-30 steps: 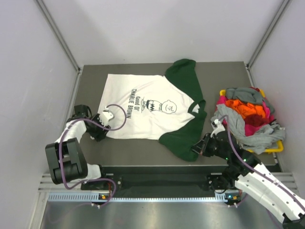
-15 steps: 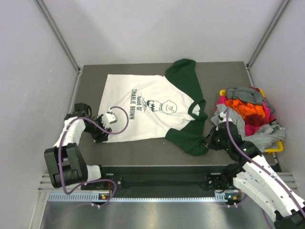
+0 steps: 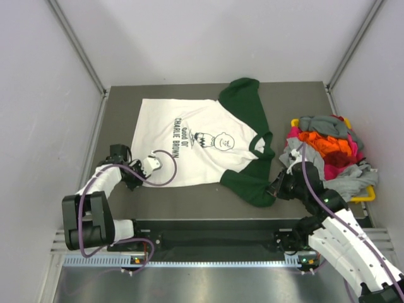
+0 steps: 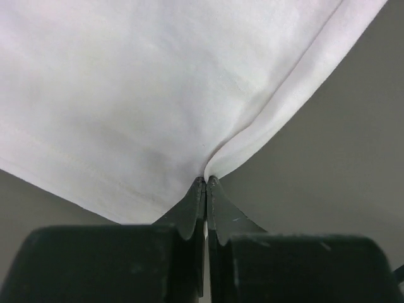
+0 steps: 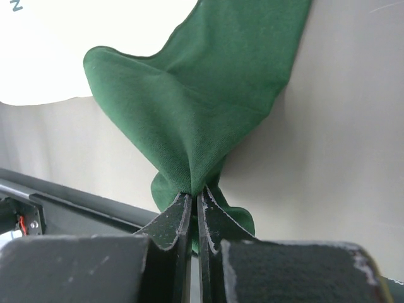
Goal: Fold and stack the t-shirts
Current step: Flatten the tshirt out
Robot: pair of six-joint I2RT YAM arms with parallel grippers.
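From above, the Charlie Brown tee (image 3: 196, 142) lies flat, long axis nine-to-three, left gripper (image 3: 146, 165) at its seven o'clock corner, right gripper (image 3: 276, 187) at four. Left wrist: jaws clenched on the white hem (image 4: 284, 107), cloth spreading toward twelve. Right wrist: jaws clenched on the green sleeve (image 5: 196, 95), likewise toward twelve.

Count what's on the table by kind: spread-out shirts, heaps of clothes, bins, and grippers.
Spread-out white and green shirt: 1
Heap of clothes: 1
Yellow bin: 1
Grippers: 2 (left gripper, right gripper)
Total: 5
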